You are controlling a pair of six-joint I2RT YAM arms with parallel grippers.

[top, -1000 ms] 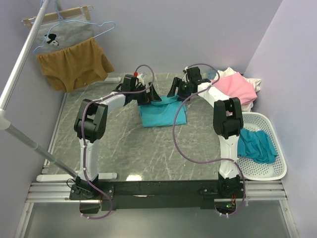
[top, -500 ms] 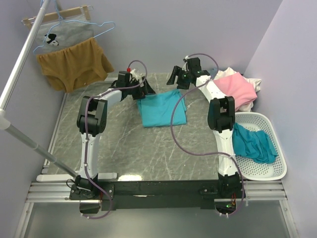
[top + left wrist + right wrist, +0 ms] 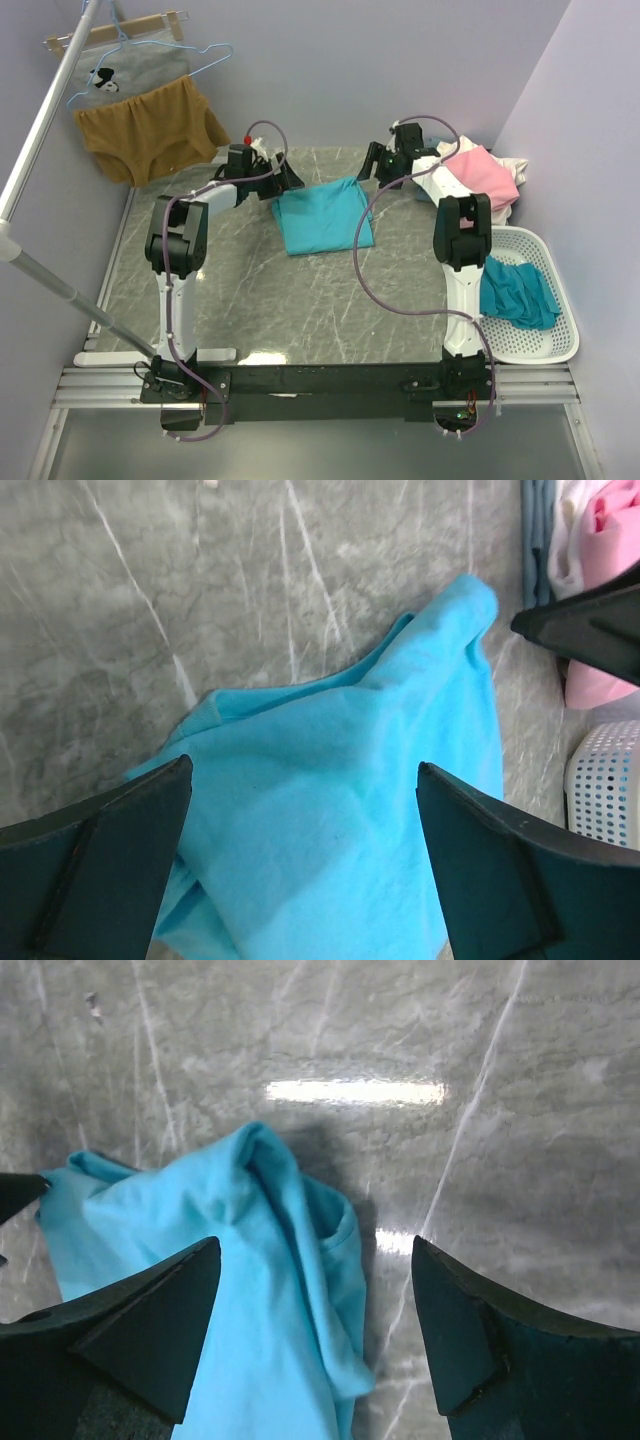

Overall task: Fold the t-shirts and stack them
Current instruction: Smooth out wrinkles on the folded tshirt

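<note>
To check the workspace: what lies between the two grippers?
The turquoise t-shirt, lying on the table; the top and left wrist views show it.

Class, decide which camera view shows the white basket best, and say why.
Top external: the whole white basket shows, a teal shirt lying inside. The left wrist view catches only a perforated corner at its right edge; the right wrist view misses it.

Table [image 3: 290,310]: near half bare, widest free lane.
Teal shirt [image 3: 325,215]: low, flat, centre rear; passable above.
Left tool [image 3: 292,180], right tool [image 3: 373,166]: parted wide at shirt's far corners, open gap between them.
Shirt pile [image 3: 482,175]: blocks right rear corner.
Basket [image 3: 535,348]: fills right edge.
Pole [image 3: 42,125], hung garments [image 3: 150,130]: crowd left rear.
Cable [image 3: 356,270]: loops over table, right of centre.
Walls [image 3: 350,70]: close rear, both sides.
</note>
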